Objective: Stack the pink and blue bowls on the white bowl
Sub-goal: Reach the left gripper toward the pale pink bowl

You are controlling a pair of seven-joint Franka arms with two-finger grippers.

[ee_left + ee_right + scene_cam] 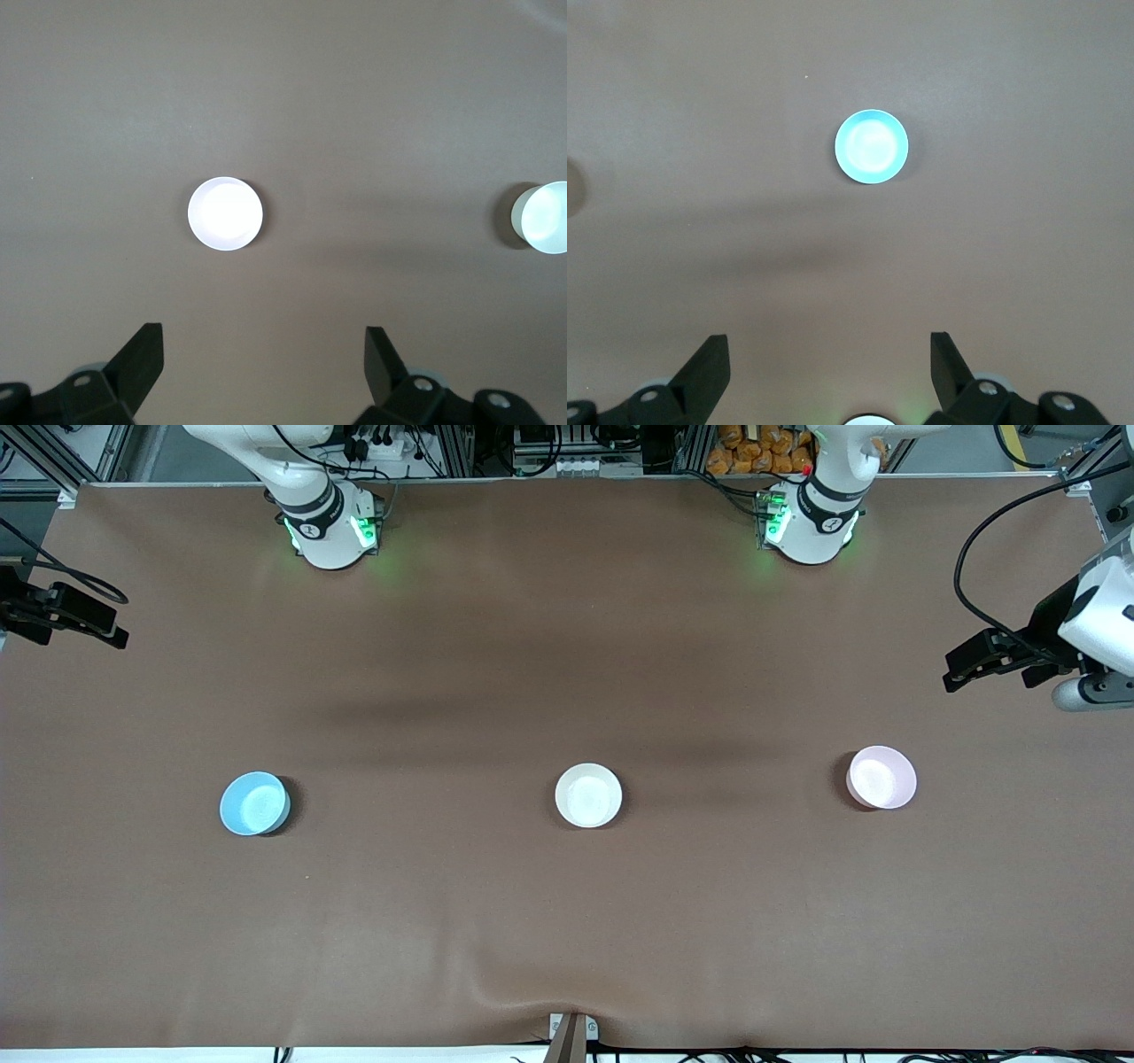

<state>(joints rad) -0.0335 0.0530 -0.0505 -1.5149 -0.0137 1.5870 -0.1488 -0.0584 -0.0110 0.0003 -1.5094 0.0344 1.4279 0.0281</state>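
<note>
Three bowls sit in a row across the table. The blue bowl is toward the right arm's end, the white bowl in the middle, and the pink bowl toward the left arm's end. My left gripper hangs high near the pink bowl's end, open and empty. Its wrist view shows the open gripper, the pink bowl washed out pale, and the white bowl at the edge. My right gripper hangs high at the blue bowl's end, open and empty, with the blue bowl below.
The brown table cover has a wrinkle at the edge nearest the front camera. Both arm bases stand along the farthest edge. Wide bare cover separates the bowls.
</note>
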